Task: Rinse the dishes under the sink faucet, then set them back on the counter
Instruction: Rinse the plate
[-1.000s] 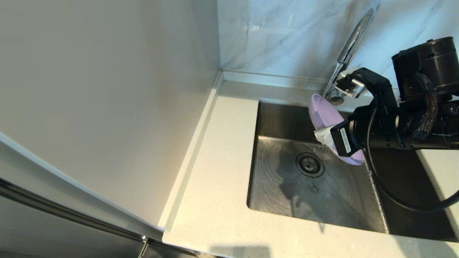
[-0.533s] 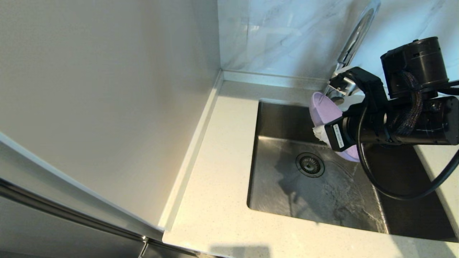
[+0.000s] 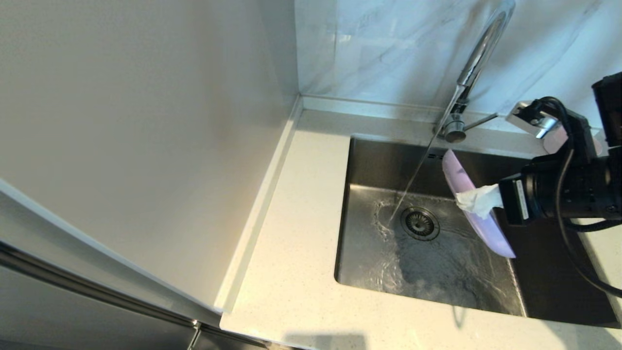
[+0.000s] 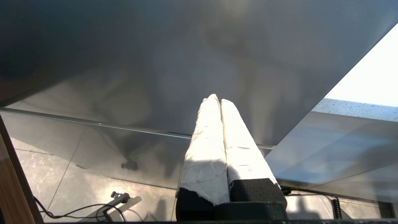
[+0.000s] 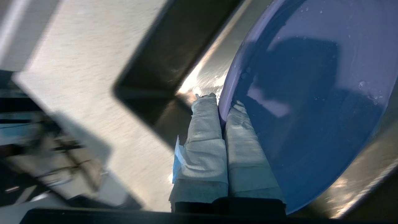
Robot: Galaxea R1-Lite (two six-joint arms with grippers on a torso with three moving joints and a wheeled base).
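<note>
My right hand (image 3: 478, 201) is clamped on the rim of the lilac plate (image 3: 474, 214), its white-wrapped fingers (image 5: 205, 140) pinching the edge from both sides. I see the plate tilted steeply on edge over the right part of the sink (image 3: 388, 262), beside the falling water (image 3: 410, 182) and clear of it. The stream runs from the faucet (image 3: 474, 63) and lands just left of the drain strainer (image 3: 420, 223), spreading across the basin floor. The pale surface (image 3: 301, 243) wraps the sink. My left hand (image 4: 219, 102) sits parked down by the cabinet front, fingers pressed together on nothing.
</note>
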